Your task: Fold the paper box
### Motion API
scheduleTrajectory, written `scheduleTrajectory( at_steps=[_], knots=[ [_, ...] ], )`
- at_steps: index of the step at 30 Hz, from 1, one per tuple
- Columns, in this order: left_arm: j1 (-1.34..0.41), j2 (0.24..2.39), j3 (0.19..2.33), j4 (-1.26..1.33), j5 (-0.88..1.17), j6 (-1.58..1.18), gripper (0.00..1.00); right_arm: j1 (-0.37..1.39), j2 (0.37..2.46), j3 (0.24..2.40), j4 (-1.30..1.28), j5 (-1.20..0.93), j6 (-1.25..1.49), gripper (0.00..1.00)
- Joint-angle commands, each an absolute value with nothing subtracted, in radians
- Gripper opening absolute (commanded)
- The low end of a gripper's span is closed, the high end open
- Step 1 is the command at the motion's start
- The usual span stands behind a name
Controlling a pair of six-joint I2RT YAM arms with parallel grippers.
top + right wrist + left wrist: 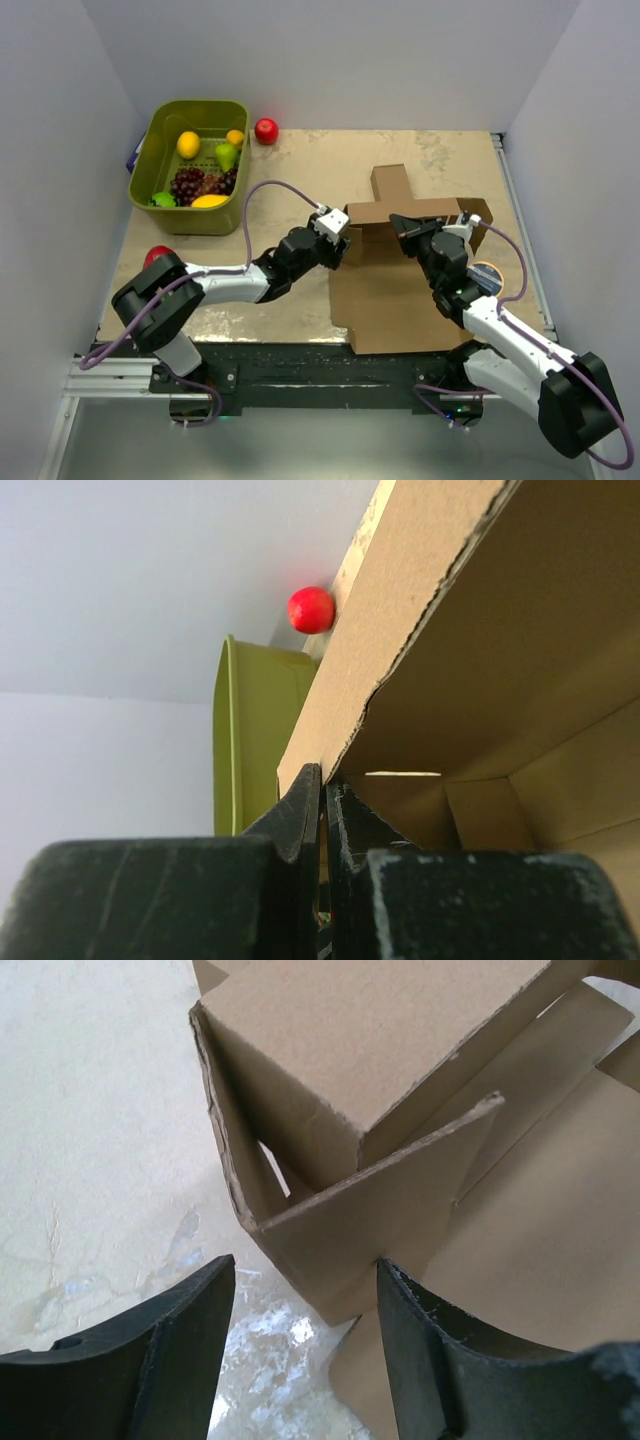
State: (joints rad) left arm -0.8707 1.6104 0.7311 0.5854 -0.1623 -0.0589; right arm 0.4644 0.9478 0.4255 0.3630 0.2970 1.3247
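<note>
Nearest, the right gripper (pixel 322 780) has its fingers pressed together, tips at the edge of the box's (pixel 400 295) raised wall. Opposite, the left gripper (pixel 305 1280) is spread around a corner flap. The box lies at the table's (pixel 290 170) near-right edge.

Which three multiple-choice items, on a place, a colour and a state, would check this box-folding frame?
1. Where does the green basket stand? A near-right corner; B far-left corner; C near edge, centre.
2. What colour is the round fruit just right of the basket? A yellow; B purple; C red.
3. How is the left end effector? A open; B shut on a fruit; C shut on the basket.
Key: B, it sits far left in the top view; C, it is plainly red; A, its fingers stand apart in the wrist view.
</note>
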Motion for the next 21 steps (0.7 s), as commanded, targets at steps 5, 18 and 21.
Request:
scheduleTrajectory(
  at_steps=[5, 18, 21],
  knots=[
    [-0.867, 1.693, 0.816, 0.681, -0.172, -0.052, 0.59, 0.462, 0.933, 0.423, 0.334, 0.293, 1.324, 0.0],
    [-0.874, 1.796, 0.883, 0.69, -0.276, -0.098, 0.51, 0.46, 0.962, 0.422, 0.333, 0.244, 1.376, 0.0],
    [-0.884, 1.818, 0.902, 0.701, -0.314, -0.095, 0.5, 0.462, 0.965, 0.417, 0.333, 0.238, 1.388, 0.0]
  ],
)
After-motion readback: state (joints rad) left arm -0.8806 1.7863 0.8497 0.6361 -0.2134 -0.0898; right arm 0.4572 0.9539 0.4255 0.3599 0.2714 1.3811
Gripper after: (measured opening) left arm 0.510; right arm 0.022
